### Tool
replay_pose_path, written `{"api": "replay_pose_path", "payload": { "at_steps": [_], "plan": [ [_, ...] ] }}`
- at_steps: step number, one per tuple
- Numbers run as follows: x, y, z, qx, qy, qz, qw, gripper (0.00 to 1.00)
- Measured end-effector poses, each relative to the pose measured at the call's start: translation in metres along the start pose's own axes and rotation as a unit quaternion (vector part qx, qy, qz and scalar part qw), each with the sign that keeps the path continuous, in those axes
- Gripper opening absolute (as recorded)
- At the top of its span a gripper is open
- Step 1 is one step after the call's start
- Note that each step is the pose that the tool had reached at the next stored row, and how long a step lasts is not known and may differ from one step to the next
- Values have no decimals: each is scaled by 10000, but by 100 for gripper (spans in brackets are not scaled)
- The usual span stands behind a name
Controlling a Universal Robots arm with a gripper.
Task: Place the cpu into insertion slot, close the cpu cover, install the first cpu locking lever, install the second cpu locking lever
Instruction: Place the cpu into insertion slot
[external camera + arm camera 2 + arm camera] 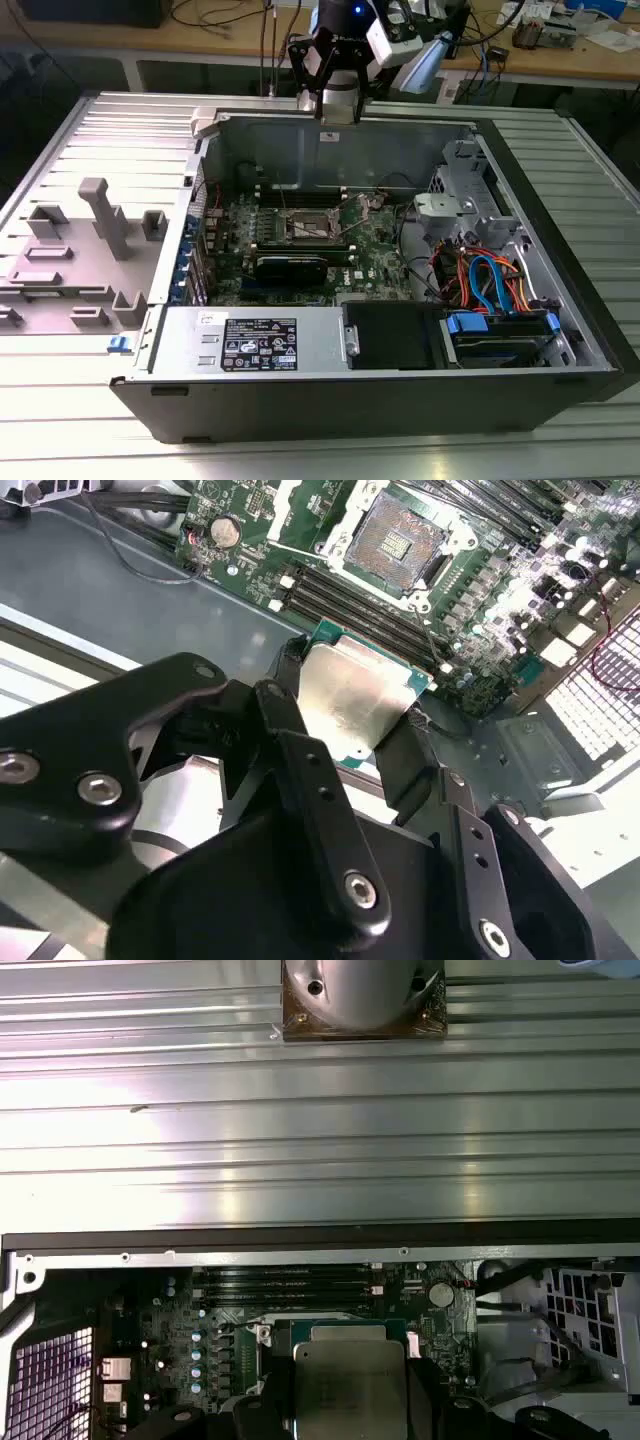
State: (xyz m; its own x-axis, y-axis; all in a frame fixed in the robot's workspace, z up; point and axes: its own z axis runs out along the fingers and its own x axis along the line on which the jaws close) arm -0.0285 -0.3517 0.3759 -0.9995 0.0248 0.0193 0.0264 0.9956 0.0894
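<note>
While the gripper (352, 708) pinches the cpu (345, 680) (by its edges), hold it level, square to the insertion slot (308, 226) at the exterior view's centre.

Btm edge of cpu (355, 685) hidden by gripper (350, 698) fingers, second wrist view.

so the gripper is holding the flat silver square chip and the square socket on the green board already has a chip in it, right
Not quite. The gripper does hold the flat silver-grey square cpu, but the square insertion slot on the green circuit board is empty: the second wrist view shows its bare dark centre.
</note>
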Motion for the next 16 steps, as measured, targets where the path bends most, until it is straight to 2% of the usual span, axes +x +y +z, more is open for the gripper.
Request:
{"api": "replay_pose_path", "payload": {
  "at_steps": [16],
  "plan": [
    [-1,-56,-5,0,0,0,10000,54]
  ]
}}
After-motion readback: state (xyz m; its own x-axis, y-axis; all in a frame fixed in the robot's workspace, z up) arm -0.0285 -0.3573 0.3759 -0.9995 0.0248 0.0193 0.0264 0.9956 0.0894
